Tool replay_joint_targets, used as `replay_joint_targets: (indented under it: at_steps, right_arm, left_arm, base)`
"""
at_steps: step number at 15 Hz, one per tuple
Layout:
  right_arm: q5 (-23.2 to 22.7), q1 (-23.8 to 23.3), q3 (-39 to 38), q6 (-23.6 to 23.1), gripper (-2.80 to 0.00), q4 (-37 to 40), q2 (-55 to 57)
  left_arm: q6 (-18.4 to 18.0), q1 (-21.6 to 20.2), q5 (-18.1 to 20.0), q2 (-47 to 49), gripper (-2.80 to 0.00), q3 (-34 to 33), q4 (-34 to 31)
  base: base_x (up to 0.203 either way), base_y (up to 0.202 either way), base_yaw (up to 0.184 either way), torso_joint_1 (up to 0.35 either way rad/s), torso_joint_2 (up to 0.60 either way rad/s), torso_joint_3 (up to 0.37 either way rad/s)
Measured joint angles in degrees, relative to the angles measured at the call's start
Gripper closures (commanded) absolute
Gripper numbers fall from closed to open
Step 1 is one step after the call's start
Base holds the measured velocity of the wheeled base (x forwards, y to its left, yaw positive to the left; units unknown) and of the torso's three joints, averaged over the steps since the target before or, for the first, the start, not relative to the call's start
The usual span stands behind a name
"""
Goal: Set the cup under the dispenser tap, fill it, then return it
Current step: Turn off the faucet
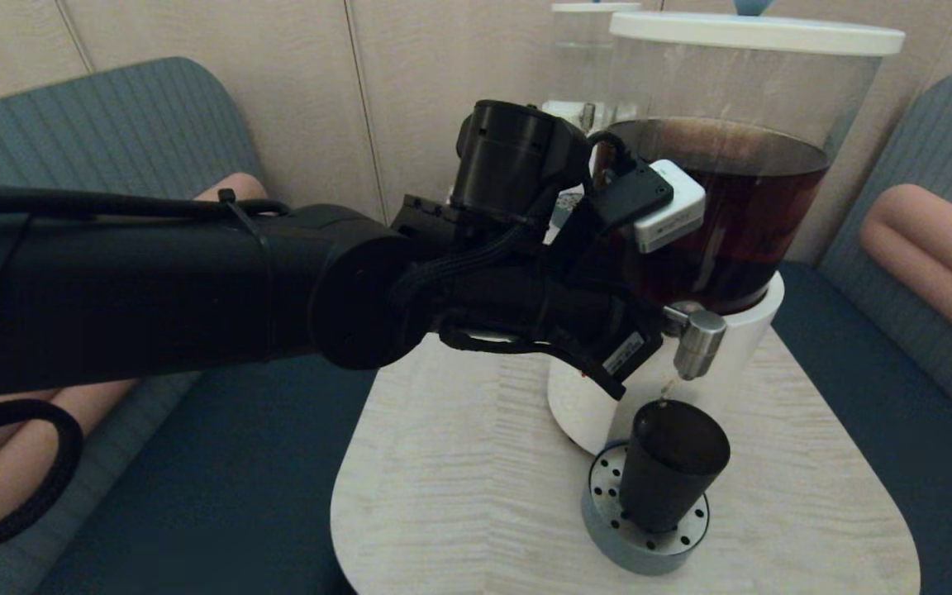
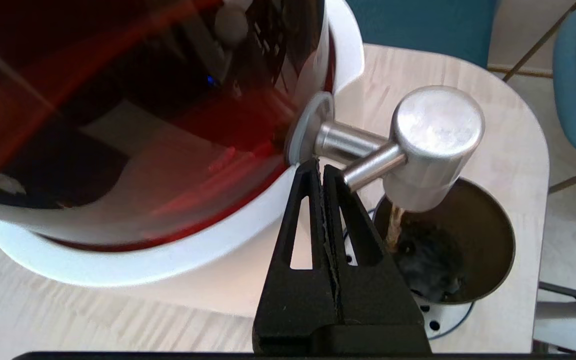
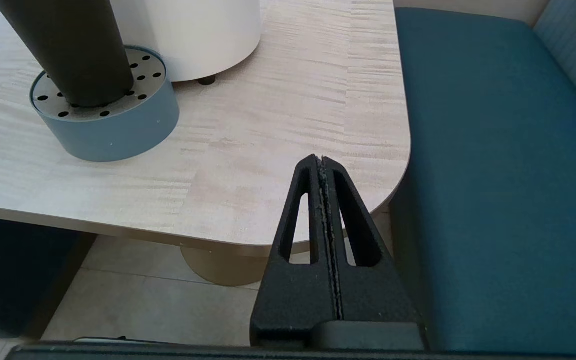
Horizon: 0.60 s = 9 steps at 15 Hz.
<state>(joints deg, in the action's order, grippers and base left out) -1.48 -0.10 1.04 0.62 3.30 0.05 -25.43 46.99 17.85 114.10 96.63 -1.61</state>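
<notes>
One cup (image 1: pixel 673 475), matte black, tapered, no handle, stands on the perforated drip tray (image 1: pixel 643 541) directly under the dispenser tap (image 1: pixel 695 339). A thin brown stream runs from the tap into the cup, so filling looks underway. Likely rigid and light when empty but noticeably heavier and sloshy once full; the matte wall should grip well. Best hold: mid-wall from the side, kept upright, below the rim. Left gripper (image 2: pixel 321 170) has jaws pressed together, holding nothing, tips against the tap's stem, just above and beside the cup. Right gripper (image 3: pixel 321 162) is closed too, parked off the table's (image 3: pixel 278 150) corner, well apart from the tap.
</notes>
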Motion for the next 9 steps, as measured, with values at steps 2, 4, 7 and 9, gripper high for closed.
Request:
replay_joint_targets:
  at_steps: [2,4,7,9]
  right_arm:
    - [0.0,0.0,0.0,0.0,0.00,0.0,0.0]
    - [0.0,0.0,0.0,0.0,0.00,0.0,0.0]
    - [0.0,0.0,0.0,0.0,0.00,0.0,0.0]
    - [0.0,0.0,0.0,0.0,0.00,0.0,0.0]
  left_arm:
    - [0.0,0.0,0.0,-0.2,0.00,-0.3,0.1]
    - [0.0,0.1,0.0,-0.4,0.00,-0.3,0.3]
    - [0.0,0.8,-0.2,-0.9,0.00,-0.4,-0.3]
    - [0.0,1.4,-0.4,-1.2,0.00,-0.4,-0.7]
  base:
    - [0.000,0.000,0.000,0.000,0.00,0.000]
    - [0.000,0.000,0.000,0.000,0.00,0.000]
    - [0.000,0.000,0.000,0.000,0.00,0.000]
    - [0.000,0.000,0.000,0.000,0.00,0.000]
